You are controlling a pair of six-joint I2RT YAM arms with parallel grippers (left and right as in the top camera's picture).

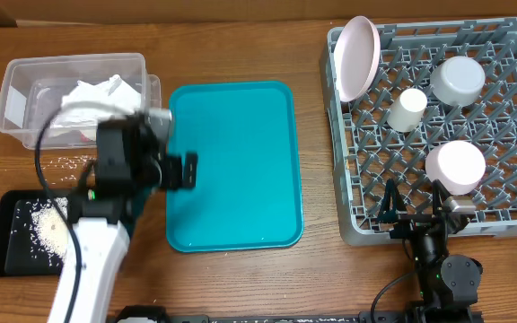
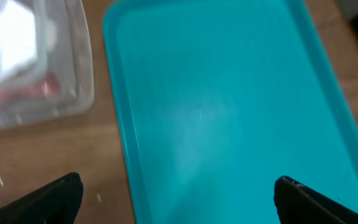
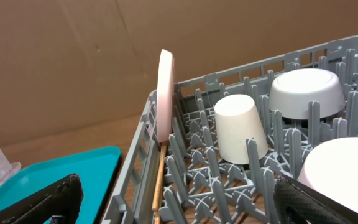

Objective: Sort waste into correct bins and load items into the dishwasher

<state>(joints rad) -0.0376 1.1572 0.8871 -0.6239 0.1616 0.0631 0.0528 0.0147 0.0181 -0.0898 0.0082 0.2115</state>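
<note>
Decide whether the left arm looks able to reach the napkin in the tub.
Probably yes: the tub is open-topped, the napkin lies uppermost, and the left arm hangs just beside it with open jaws, nothing between.

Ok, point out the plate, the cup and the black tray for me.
plate (image 1: 357, 56): overhead view, middle of its pink face.
cup (image 3: 240, 129): right wrist view, middle of its side wall.
black tray (image 1: 5, 244): overhead view, bare floor near its left rim.
</note>
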